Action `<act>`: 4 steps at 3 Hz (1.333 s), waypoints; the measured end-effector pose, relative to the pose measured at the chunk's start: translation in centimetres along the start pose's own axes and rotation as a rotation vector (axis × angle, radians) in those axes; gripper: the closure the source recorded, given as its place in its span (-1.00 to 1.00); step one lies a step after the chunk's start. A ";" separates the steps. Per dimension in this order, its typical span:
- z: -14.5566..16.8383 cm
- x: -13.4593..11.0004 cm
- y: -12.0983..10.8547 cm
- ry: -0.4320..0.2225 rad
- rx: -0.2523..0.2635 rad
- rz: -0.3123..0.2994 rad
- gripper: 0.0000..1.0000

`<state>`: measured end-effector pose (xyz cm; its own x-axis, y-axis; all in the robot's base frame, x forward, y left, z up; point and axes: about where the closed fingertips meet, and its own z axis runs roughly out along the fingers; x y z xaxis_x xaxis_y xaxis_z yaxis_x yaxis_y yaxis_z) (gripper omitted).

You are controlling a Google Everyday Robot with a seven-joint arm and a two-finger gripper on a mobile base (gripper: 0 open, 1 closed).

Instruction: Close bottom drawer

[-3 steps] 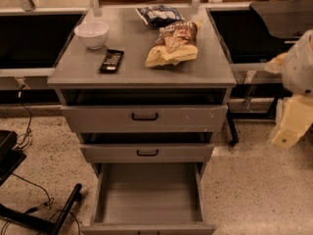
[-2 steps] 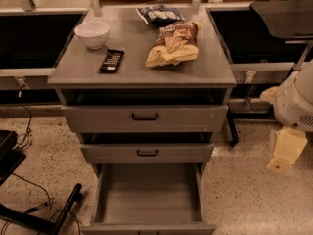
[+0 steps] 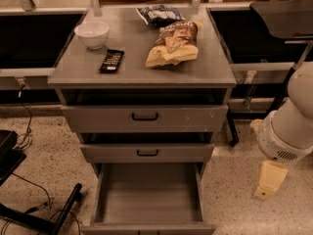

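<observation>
The bottom drawer (image 3: 149, 196) of the grey cabinet (image 3: 142, 75) is pulled far out toward me, and its plain grey box is empty. Its low front (image 3: 146, 227) lies at the picture's bottom edge, with the top of the handle just in view. My white arm (image 3: 288, 126) hangs at the right of the cabinet. The cream gripper (image 3: 267, 181) points down toward the floor. It is to the right of the open drawer, apart from it and touching nothing.
The middle drawer (image 3: 146, 152) and the top drawer (image 3: 145, 116) stand slightly out. On the cabinet top are a white bowl (image 3: 92, 33), a black packet (image 3: 112, 60), a chip bag (image 3: 172, 44) and a blue bag (image 3: 159, 14). A black stand and cables (image 3: 34, 214) are at the left, and a table leg (image 3: 281, 89) at the right.
My arm has come lower and a little left, bringing the gripper down beside the open bottom drawer. The drawers have not moved.
</observation>
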<state>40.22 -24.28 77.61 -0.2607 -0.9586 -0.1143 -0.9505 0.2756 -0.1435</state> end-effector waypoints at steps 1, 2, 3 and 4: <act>6.6 0.3 1.0 0.004 -0.041 0.003 -1.00; 17.0 2.3 3.0 0.042 -0.088 0.027 -1.00; 25.6 5.1 4.6 0.070 -0.084 0.054 -1.00; 32.1 6.6 3.8 0.054 -0.038 0.055 -1.00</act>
<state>40.26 -27.30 44.77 -0.3204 -0.9449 -0.0673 -0.9400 0.3259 -0.1009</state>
